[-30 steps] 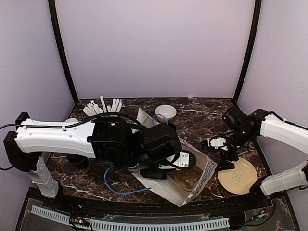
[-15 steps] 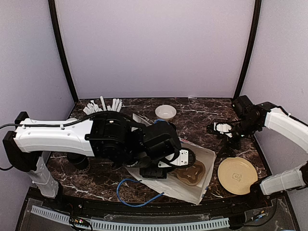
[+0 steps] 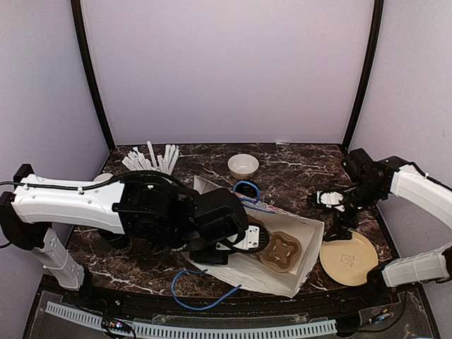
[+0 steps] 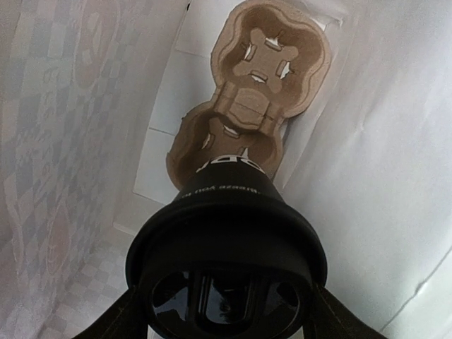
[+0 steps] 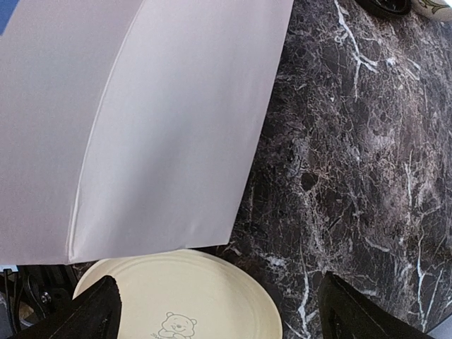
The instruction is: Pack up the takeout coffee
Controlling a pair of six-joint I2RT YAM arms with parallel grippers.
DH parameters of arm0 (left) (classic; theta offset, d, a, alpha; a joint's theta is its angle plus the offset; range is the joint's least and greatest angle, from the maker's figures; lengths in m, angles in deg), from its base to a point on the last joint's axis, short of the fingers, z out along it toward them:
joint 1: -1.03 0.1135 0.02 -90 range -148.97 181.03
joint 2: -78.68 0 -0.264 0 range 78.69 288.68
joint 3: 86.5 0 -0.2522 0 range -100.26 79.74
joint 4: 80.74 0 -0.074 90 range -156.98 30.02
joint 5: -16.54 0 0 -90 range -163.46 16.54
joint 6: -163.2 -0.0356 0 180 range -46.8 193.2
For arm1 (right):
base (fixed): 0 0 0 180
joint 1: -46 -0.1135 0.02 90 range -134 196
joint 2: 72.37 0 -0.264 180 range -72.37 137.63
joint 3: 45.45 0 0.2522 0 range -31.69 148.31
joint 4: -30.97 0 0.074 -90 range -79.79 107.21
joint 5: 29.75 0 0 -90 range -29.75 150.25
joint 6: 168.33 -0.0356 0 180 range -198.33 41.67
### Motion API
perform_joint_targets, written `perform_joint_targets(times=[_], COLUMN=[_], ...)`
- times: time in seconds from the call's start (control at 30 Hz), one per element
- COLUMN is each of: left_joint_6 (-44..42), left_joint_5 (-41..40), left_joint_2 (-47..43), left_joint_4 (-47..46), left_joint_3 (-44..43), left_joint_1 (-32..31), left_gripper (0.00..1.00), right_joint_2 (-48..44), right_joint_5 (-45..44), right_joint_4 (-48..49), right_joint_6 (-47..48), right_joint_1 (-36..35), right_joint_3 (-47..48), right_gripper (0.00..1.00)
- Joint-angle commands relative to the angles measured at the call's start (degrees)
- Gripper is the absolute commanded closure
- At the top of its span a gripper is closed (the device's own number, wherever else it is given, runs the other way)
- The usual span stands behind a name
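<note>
The left hand (image 4: pixel 226 316) is partly open and grips the lidded cup (image 4: pixel 226 226) inside the bag (image 3: pixel 302 265), which lies near the desk's (image 3: pixel 296 173) front edge. The cup's base points at the carrier's (image 4: pixel 251 106) near socket. Coming in tilted, it could catch the socket rim, tip, or shove the carrier deeper. The cup hides whether its base touches, and the fingers are cut off. The right hand (image 5: pixel 220 314) gapes wide and empty by the right edge, over the plate (image 3: pixel 348 258).

The black cup (image 4: pixel 226 226) hides the near pocket of the cardboard carrier (image 4: pixel 272 67) (plate (image 5: pixel 191 289) cropped below).
</note>
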Motion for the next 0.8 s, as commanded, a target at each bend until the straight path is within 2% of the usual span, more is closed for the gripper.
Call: perform_joint_targets(times=[0.0, 0.47, 0.77], left_joint_6=[-2.1, -9.2, -11.2], left_joint_5=[-1.8, -1.4, 0.7], left_joint_2=[-2.3, -2.8, -2.3], left_joint_4=[-4.4, -14.3, -15.3], left_joint_3=[2.0, 6.4, 7.9], left_joint_1=[1.2, 3.1, 4.1], left_gripper=[0.62, 0.63, 0.64], right_joint_2=[1.0, 5.0, 6.5], right_joint_5=[1.4, 3.0, 3.5], right_joint_4=[-0.2, 1.1, 1.7], right_joint_6=[-0.6, -2.7, -3.0], right_joint_1=[-0.2, -4.4, -4.7], right_joint_3=[2.4, 5.2, 5.4], right_gripper=[0.02, 0.04, 0.05])
